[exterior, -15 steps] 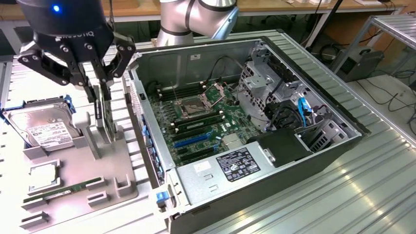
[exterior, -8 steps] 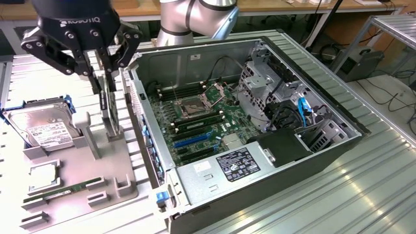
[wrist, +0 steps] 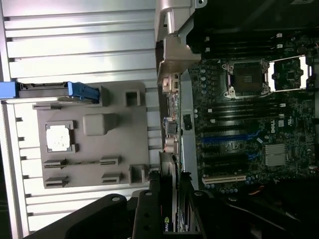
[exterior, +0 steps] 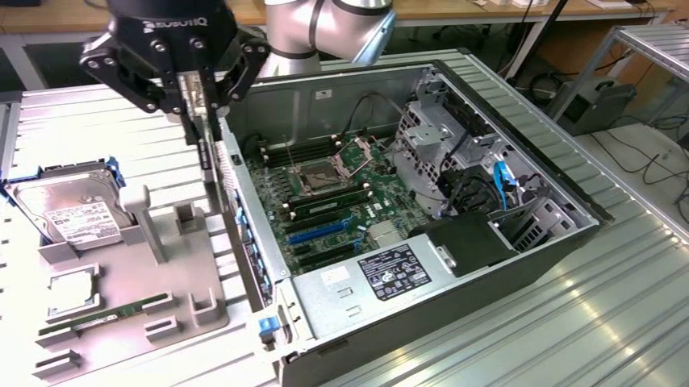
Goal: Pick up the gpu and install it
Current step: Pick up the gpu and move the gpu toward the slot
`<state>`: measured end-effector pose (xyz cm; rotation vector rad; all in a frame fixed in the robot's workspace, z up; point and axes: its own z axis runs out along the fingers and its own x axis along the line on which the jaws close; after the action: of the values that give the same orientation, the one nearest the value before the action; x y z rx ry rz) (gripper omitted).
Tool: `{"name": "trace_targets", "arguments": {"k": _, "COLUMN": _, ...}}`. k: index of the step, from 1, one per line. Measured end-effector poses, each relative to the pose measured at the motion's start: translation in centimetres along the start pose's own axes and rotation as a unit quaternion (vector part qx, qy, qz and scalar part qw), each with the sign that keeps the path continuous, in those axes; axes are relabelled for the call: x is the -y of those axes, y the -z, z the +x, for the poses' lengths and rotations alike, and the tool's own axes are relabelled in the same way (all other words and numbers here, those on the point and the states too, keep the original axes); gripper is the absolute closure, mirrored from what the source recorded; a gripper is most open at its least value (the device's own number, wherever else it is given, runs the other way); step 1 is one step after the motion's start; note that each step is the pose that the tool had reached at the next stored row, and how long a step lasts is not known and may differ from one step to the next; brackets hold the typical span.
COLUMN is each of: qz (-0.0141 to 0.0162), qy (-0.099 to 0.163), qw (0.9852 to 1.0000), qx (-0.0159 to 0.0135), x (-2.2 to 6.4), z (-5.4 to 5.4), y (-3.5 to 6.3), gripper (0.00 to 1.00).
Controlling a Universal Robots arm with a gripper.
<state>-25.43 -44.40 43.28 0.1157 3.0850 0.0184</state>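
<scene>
The gripper (exterior: 196,95) stood at the exterior view's upper left, clamped on the gpu (exterior: 206,149); the card hung edge-on beside the open computer case (exterior: 312,101); done well, this step likely needed it upright, squared over a motherboard (exterior: 344,189) slot, bracket toward the case wall.

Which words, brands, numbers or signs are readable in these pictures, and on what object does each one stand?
"ROBOTIQ", on the body of the gripper.
White label on the hard drive: too small to read.
Label on the power supply: too small to read.
Green logo on the gpu: lettering unreadable.
Printing on the motherboard: "DELL", the rest blurred.
</scene>
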Motion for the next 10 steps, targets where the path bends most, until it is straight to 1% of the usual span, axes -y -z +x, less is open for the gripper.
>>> {"name": "trace_targets", "arguments": {"k": 5, "qz": 0.0000, "qy": 0.000, "qw": 1.0000, "qx": 0.0000, "x": -0.17, "z": -2.3, "y": -0.10, "gripper": 0.73}}
{"name": "trace_targets", "arguments": {"k": 6, "qz": -0.0001, "qy": 0.000, "qw": 1.0000, "qx": 0.0000, "x": -0.23, "z": -3.1, "y": -0.15, "gripper": 0.73}}
{"name": "trace_targets", "arguments": {"k": 10, "qz": 0.0000, "qy": 0.000, "qw": 1.0000, "qx": -0.0001, "x": -0.36, "z": -4.8, "y": -0.24, "gripper": 0.73}}
